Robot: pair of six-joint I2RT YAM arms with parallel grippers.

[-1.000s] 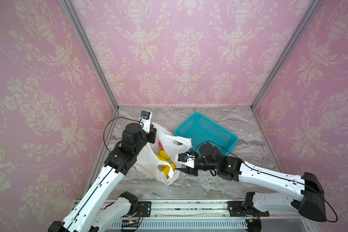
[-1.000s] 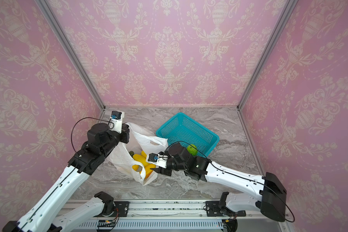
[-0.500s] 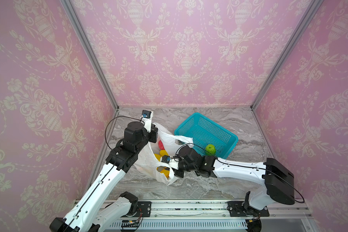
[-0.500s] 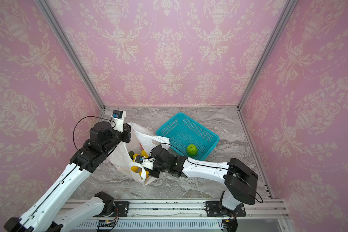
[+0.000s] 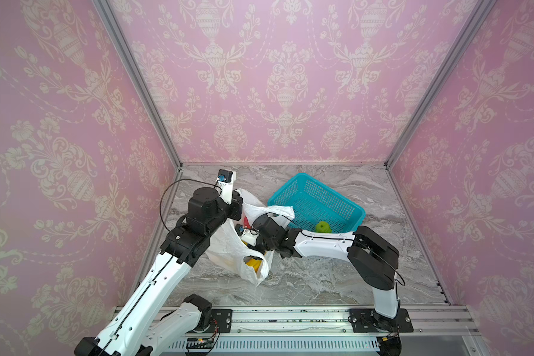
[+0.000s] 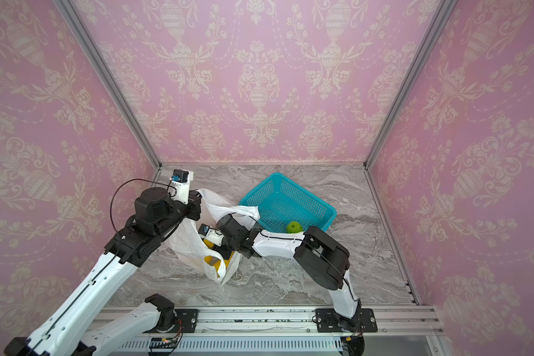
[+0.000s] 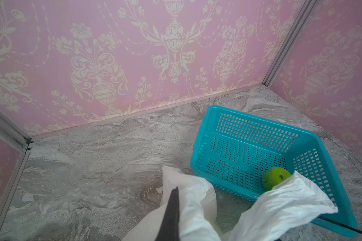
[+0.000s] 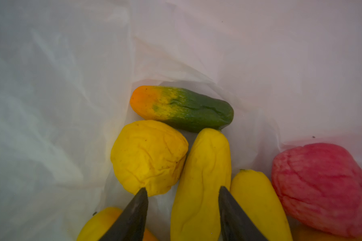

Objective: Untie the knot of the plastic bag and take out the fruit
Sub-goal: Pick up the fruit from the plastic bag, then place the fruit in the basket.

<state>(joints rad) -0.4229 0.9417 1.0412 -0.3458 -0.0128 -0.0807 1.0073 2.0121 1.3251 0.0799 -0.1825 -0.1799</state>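
Beside the teal basket (image 5: 292,188), left claw (image 7: 176,195) pinches plastic bag (image 5: 225,245); right claw (image 8: 182,191) gapes among fruit (image 8: 203,167) inside.

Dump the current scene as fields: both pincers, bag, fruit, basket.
left pincer: shut on the upper edge of the thin translucent white plastic bag, holding it up
right pincer: inside the bag, open, jaws either side of a yellow oblong toy fruit
bag mouth: open; knot not in view
also in bag: yellow round fruit, orange-green oblong fruit, red fruit
teal mesh plastic basket: on the grey marble tabletop, one green round fruit inside
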